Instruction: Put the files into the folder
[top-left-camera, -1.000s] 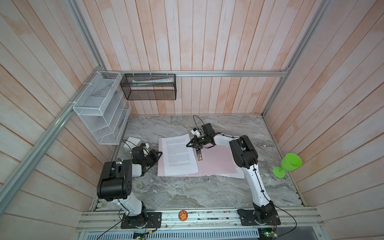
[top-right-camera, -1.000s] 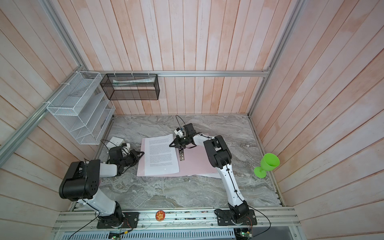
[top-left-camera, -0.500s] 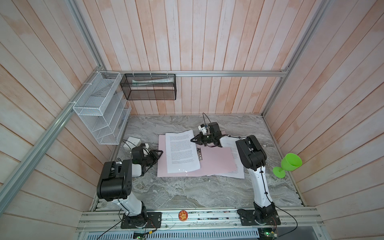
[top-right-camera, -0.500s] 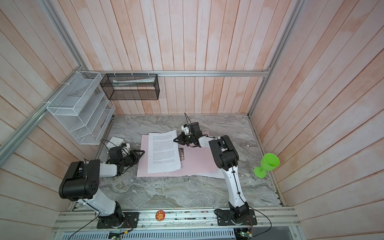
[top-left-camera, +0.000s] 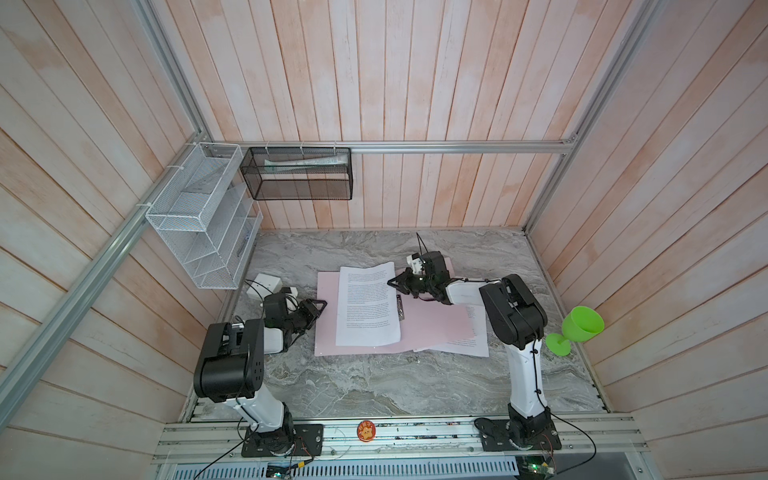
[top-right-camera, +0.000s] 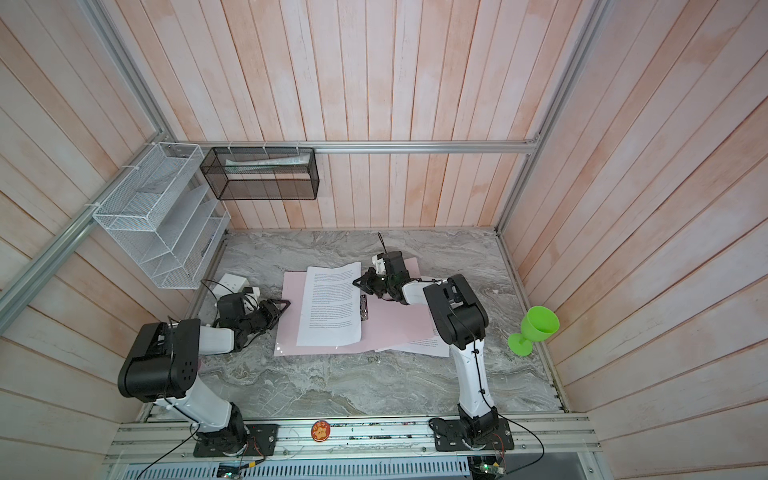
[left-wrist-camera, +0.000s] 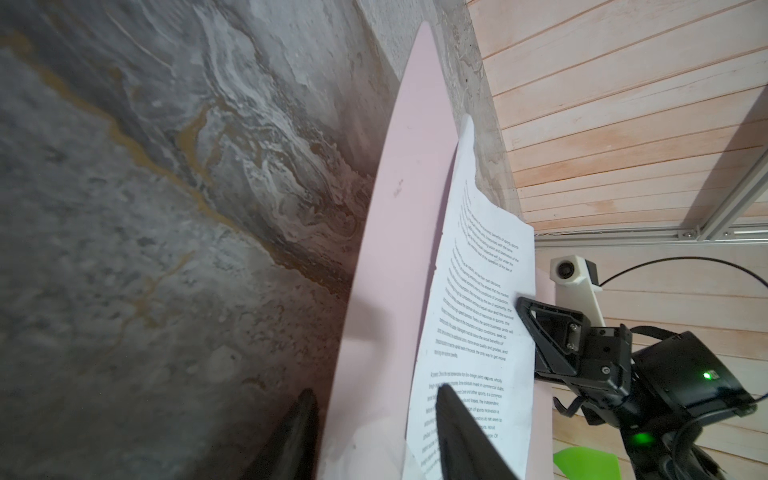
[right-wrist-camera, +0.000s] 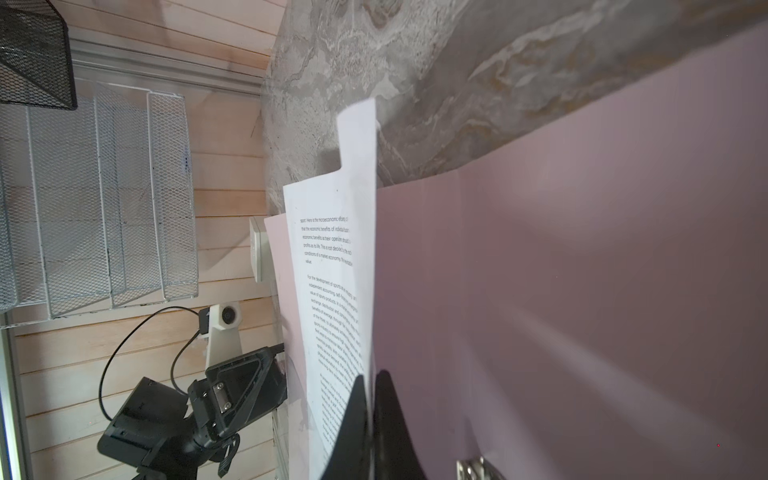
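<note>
The pink folder (top-left-camera: 436, 328) (top-right-camera: 399, 328) lies open on the marble table, its silver clip (top-left-camera: 400, 307) (right-wrist-camera: 473, 467) at the spine. One of the files, a printed sheet (top-left-camera: 368, 307) (top-right-camera: 332, 305) (left-wrist-camera: 482, 311) (right-wrist-camera: 332, 291), rests on the folder's left half. My right gripper (top-left-camera: 390, 282) (top-right-camera: 355, 282) (right-wrist-camera: 371, 376) is shut on that sheet's far right edge, which stands a little raised. My left gripper (top-left-camera: 322, 305) (top-right-camera: 286, 304) (left-wrist-camera: 376, 390) is open at the folder's left edge (left-wrist-camera: 399, 249). Another sheet (top-left-camera: 469, 345) sticks out from under the folder's right half.
A white wire rack (top-left-camera: 203, 220) and a black mesh basket (top-left-camera: 299, 174) hang on the back left walls. A green goblet (top-left-camera: 575, 330) stands at the right wall. A small white box (top-left-camera: 264, 284) sits behind the left gripper.
The left gripper has opened at the folder's left edge. The right gripper has drawn the sheet slightly right toward the spine, lifting its far edge; the right elbow swung right.
</note>
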